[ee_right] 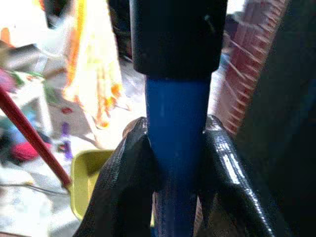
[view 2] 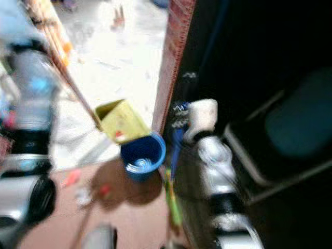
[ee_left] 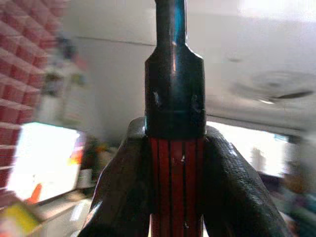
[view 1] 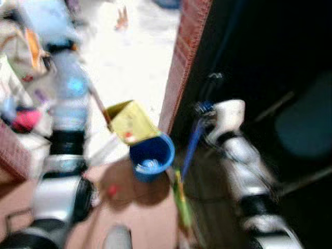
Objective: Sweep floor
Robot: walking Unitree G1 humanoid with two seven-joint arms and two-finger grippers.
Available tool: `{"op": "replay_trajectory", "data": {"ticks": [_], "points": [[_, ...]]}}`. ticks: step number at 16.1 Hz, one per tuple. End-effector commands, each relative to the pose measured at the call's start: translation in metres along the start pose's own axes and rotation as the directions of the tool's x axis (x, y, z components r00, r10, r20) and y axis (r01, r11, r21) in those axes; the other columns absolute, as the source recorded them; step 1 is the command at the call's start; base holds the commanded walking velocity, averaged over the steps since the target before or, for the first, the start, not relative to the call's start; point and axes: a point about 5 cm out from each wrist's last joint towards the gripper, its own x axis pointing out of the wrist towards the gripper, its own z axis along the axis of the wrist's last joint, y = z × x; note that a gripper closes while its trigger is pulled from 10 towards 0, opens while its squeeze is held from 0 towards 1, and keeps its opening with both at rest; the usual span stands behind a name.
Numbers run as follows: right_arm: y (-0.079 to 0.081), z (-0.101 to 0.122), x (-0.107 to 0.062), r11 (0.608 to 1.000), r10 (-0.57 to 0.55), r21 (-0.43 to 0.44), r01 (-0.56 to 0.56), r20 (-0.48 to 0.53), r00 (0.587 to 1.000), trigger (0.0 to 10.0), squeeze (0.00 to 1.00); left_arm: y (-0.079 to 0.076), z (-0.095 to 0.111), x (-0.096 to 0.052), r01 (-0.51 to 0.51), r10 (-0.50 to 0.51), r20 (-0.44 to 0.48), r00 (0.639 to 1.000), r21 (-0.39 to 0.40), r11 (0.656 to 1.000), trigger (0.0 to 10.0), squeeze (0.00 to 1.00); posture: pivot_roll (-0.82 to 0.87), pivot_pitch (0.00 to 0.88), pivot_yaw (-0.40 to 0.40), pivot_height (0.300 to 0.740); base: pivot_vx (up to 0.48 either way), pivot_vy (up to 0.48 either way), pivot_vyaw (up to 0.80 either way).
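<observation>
Brown floor [view 1: 140, 218] meets bright white floor [view 1: 124, 57] beside a brick pillar [view 1: 181, 62].

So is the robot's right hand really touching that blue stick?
Touching. The right wrist view shows the right gripper with both black fingers pressed against the sides of the blue handle, no gap.

A blue bucket [view 1: 151, 157] sits on the floor [view 1: 129, 62], a yellow dustpan held up at its rim

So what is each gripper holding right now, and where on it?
The left gripper clamps the red handle just below its black end cap, likely the yellow dustpan's. The right gripper clamps the blue handle below its black cap.
</observation>
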Motion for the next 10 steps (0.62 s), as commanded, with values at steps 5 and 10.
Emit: {"op": "replay_trajectory", "data": {"ticks": [5,10], "points": [[-0.012,0.005,-0.004,0.999,-0.037,0.008,0.037,0.027,0.999,10.0,0.00,-0.019,0.016,-0.001,0.085,-0.085,0.078,0.993,0.004,0.996,10.0,0.00,-0.05,0.000,-0.071,0.740,0.000,0.000,0.00],[-0.013,0.005,-0.003,0.999,-0.043,0.003,0.043,0.025,0.999,10.0,0.00,-0.037,0.008,-0.020,0.253,-0.252,0.046,0.967,-0.005,0.968,10.0,0.00,-0.04,0.000,-0.069,0.740,0.000,0.000,0.00]]}}
